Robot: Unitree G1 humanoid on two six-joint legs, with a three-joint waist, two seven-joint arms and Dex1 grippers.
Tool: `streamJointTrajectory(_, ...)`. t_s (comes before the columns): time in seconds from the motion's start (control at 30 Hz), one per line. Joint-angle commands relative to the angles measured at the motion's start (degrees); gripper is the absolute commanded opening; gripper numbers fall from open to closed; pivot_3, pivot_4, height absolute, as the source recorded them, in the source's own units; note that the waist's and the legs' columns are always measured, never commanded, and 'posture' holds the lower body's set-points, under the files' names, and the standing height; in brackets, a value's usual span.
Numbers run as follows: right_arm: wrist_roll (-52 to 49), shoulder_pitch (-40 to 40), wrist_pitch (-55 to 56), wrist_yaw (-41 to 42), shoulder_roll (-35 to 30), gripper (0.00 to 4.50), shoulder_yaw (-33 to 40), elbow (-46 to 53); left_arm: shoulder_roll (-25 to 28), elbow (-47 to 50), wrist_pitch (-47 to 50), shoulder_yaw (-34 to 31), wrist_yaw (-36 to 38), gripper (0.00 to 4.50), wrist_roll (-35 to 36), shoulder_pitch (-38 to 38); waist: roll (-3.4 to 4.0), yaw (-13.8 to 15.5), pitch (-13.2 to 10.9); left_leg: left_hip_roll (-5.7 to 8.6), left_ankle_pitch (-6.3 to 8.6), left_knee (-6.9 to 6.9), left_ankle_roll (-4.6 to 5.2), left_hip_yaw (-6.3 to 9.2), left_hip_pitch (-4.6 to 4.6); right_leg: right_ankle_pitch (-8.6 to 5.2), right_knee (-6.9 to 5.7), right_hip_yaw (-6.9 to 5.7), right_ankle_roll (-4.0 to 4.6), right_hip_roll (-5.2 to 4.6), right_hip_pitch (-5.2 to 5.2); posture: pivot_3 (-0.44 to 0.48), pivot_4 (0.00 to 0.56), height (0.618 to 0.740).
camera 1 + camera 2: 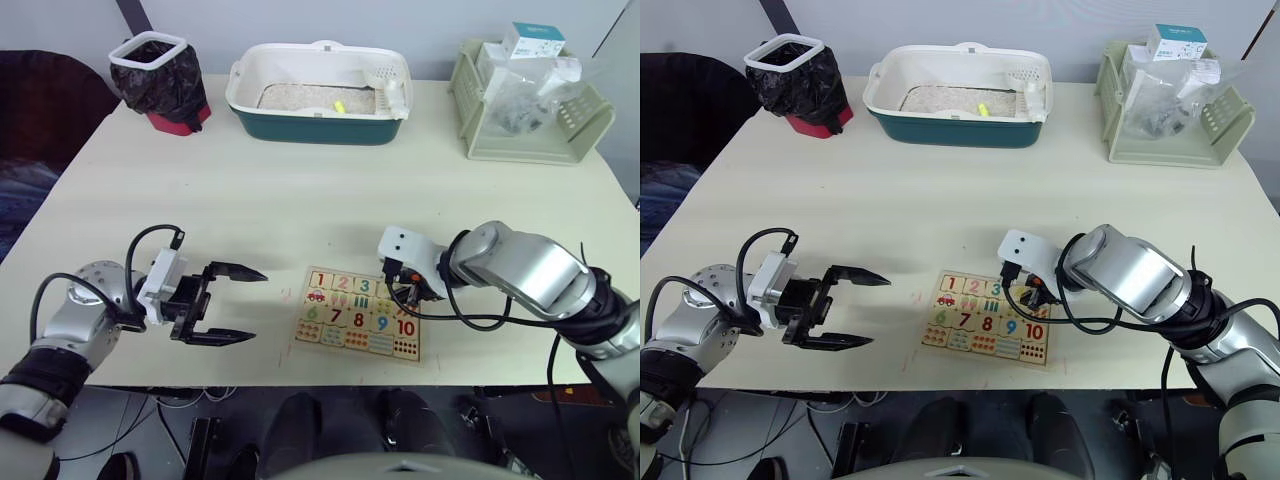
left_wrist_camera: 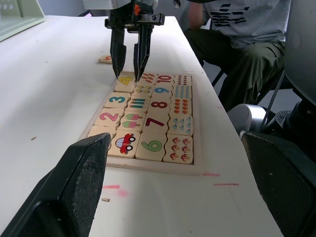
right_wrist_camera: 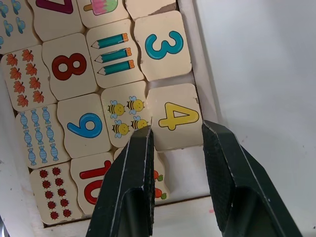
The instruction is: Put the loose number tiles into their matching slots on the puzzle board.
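R gripper (image 3: 175, 148) fingers closed on yellow 4 tile (image 3: 175, 117) on puzzle board (image 1: 360, 313); L gripper (image 1: 245, 305) spread wide, apart from board.

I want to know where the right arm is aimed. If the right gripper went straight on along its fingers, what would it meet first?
Most likely the yellow 4 tile. The right gripper points down at the puzzle board with its fingers closed on that tile; beside it, the slot looks empty.
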State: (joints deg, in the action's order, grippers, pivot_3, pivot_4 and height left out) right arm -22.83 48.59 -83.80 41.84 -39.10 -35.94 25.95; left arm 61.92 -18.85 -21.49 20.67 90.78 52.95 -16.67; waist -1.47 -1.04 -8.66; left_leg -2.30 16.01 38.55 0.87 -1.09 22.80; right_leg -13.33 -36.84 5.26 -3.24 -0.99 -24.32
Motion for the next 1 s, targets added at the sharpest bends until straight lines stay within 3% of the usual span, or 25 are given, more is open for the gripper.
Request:
streamJointTrajectory(0.03,-0.02,0.99,1.07,-0.64,0.12,0.83,-0.28,1.02,1.04,0.21,-0.15,-1.78,1.72,4.5,-0.2,0.05,0.0,0.0,0.0,0.0,0.0,0.0,0.0,0.0,0.0,0.0,0.0,0.0,0.0,0.0,0.0,0.0,0.15,0.74)
streamJointTrajectory(0.8,0.43,0.59,4.51,-0.74,-0.09,0.83,-1.82,0.2,1.39,0.1,-0.18,-1.78,1.72,4.5,-0.25,0.42,0.0,-0.07,0.0,-0.01,0.0,0.0,0.0,0.0,0.0,0.0,0.0,0.0,0.0,0.0,-0.01,0.0,0.15,0.74)
streamJointTrajectory(1.0,0.19,0.73,5.3,0.21,-1.63,3.71,-2.16,0.47,1.43,0.02,-0.18,-1.63,1.72,4.5,-0.33,0.24,0.0,-0.07,0.0,-0.01,0.0,0.0,0.0,-0.01,0.0,0.0,0.0,0.0,0.0,0.0,-0.01,0.0,0.15,0.74)
